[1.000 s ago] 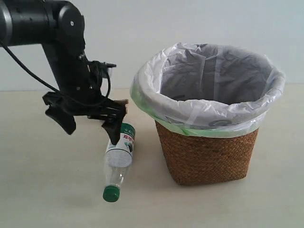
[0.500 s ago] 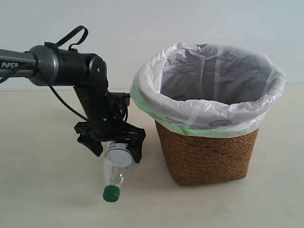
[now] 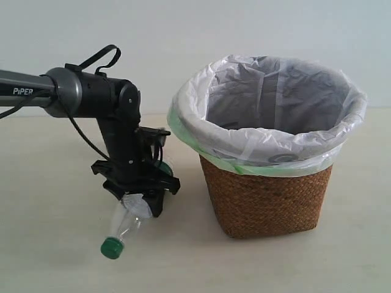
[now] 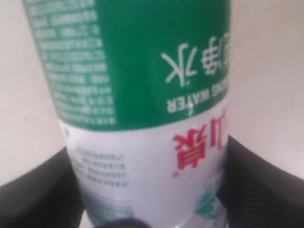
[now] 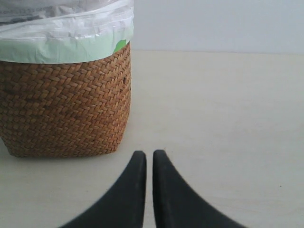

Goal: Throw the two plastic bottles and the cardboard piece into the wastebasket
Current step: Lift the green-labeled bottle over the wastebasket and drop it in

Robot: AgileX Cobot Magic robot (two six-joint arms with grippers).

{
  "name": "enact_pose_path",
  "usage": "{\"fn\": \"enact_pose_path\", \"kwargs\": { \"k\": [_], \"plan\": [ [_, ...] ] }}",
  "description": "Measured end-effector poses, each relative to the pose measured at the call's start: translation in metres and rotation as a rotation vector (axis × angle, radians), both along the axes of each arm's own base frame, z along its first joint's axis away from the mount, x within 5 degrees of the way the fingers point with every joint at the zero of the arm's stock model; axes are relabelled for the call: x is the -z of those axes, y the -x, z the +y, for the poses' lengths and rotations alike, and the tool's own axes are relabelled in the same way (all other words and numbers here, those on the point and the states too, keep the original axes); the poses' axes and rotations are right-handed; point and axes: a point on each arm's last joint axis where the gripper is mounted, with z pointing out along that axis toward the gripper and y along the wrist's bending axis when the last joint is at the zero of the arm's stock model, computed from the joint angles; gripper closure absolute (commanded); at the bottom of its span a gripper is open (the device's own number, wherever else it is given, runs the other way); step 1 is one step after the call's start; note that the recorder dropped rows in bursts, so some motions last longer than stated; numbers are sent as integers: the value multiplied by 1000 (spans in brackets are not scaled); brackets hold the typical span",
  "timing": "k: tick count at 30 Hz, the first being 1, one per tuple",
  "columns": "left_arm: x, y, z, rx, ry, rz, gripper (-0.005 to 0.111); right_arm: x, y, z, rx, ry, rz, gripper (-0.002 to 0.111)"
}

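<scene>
**First bottle gripped beside the wastebasket; nothing seen binned**

At the left of the exterior view, the left gripper [image 3: 135,196] is over the green-capped bottle [image 3: 126,223]. In the left wrist view its dark fingers [image 4: 33,194] press against both sides of the green-and-white label, so they appear clamped on it. The bottle is askew; whether its cap touches the bench [image 3: 49,256] cannot be told. The bottle is outside the wastebasket [image 3: 269,204], just beside its wicker wall.

The white liner [image 3: 269,149] folds over the rim, and the mouth stands wide and unobstructed. Its bottom is hidden, so nothing can be confirmed inside. The red-labelled bottle and the cardboard piece appear in no view.

By this evidence the task is at most partly done: this bottle is yet to go in. The rim stands higher than the gripper, so a lift must clear that edge. Open bench lies all round.

On the basket's far side, the right gripper [image 5: 148,156] holds nothing, fingers nearly together.
</scene>
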Motion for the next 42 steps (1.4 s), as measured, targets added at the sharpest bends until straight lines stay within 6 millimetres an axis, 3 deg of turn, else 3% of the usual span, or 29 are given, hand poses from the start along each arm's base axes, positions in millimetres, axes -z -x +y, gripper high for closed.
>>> {"fn": "enact_pose_path", "kwargs": {
  "k": [3,7,12,16,23,26,31,35,38,40,42],
  "plan": [
    [-7,1,5,30,-50,-8,101,0,0,0,0,0,0,106],
    [-41,1,10,45,-51,-94,101,0,0,0,0,0,0,106],
    [-108,6,27,44,-110,-297,101,0,0,0,0,0,0,106],
    [-173,14,56,-19,-235,-538,101,0,0,0,0,0,0,106],
    [-286,46,100,-108,-401,-957,101,0,0,0,0,0,0,106],
    [-315,59,110,-135,-421,-1055,101,0,0,0,0,0,0,106],
    [-320,63,111,-152,-399,-1058,101,0,0,0,0,0,0,106],
    [-298,52,98,-141,-325,-960,101,0,0,0,0,0,0,106],
    [-274,42,74,-56,-145,-848,97,0,0,0,0,0,0,106],
    [-267,42,49,40,98,-783,80,0,0,0,0,0,0,106],
    [-280,48,23,105,396,-773,47,0,0,0,0,0,0,106]
  ]
}}
